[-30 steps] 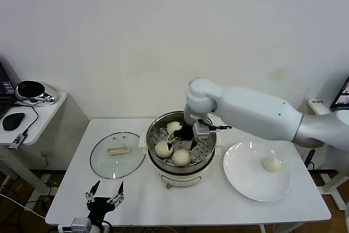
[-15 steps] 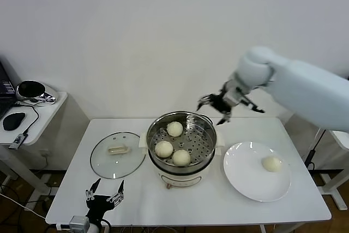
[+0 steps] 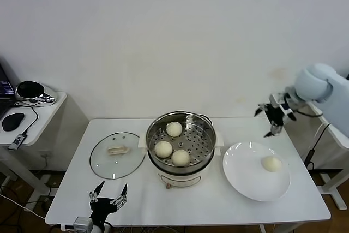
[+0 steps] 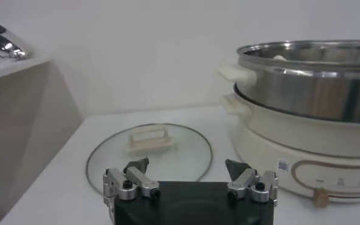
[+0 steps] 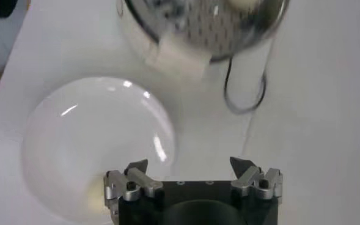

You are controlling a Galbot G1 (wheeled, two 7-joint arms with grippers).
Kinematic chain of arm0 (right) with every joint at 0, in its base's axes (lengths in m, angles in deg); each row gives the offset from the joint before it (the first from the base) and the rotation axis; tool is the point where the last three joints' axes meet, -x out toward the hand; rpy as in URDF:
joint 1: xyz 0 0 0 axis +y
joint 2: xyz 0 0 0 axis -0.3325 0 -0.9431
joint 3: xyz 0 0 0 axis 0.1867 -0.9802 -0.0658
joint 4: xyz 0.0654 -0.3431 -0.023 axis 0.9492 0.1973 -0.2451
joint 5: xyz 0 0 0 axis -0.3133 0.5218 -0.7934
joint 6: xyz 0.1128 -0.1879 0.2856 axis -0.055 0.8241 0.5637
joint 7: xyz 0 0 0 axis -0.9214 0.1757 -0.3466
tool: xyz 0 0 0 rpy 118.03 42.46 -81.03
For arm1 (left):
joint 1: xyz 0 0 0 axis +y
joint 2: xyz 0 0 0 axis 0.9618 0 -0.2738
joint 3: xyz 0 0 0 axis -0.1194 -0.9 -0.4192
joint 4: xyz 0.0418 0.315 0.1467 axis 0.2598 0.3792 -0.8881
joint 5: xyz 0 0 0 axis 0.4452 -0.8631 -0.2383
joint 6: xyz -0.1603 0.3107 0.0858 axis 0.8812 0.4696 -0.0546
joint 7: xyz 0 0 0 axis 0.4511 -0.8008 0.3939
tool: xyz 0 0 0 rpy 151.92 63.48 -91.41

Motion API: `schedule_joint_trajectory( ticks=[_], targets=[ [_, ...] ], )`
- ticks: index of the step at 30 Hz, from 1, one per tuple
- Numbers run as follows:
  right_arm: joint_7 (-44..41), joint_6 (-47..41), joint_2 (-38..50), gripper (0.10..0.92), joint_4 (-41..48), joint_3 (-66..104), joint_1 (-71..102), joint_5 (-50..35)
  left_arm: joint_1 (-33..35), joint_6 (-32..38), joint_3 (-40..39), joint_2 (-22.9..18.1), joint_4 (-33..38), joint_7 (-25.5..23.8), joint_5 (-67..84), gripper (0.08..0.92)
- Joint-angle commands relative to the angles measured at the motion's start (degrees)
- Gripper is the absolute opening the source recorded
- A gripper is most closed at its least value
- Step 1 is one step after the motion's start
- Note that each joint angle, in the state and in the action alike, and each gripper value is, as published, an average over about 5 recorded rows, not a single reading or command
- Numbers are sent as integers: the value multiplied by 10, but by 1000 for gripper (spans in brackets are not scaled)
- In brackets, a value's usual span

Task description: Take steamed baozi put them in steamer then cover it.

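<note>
We see our right gripper (image 3: 274, 117) raised in the air over the back right part of the desk (image 3: 207, 200), its jaws spread wide apart and holding nothing. Below these jaws and nearer to us lies the white plate (image 3: 245, 181), with one steamed baozi (image 3: 271, 163) resting on it, well apart from the jaws. In the right wrist view the plate (image 5: 76, 153) sits under the open jaws and the steamer (image 5: 198, 24) shows farther off, beside its dark cord (image 5: 247, 92).

The steamer (image 3: 180, 173) stands at the middle of the desk, well apart from the right jaws on their left side. Three baozi lie on its perforated tray (image 3: 199, 144): one at the back (image 3: 174, 129), one at the left (image 3: 163, 148), one at the front (image 3: 180, 157).

Our left gripper (image 3: 108, 200) waits low at the near edge of the desk, jaws apart and empty. Ahead of these jaws the cover (image 4: 149, 150) lies flat on the desk, handle up, just beside the steamer's cream base (image 4: 302, 159).
</note>
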Motion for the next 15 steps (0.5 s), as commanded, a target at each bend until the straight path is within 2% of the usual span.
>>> schedule_joint_trajectory(
  ticks=[1, 15],
  targets=[
    [3, -46, 14, 823, 53, 132, 185, 79, 1, -1, 1, 0, -8, 0, -1, 823],
    [50, 12, -63, 823, 142, 170, 253, 124, -2, -1, 1, -1, -22, 0, -10, 823]
  ],
)
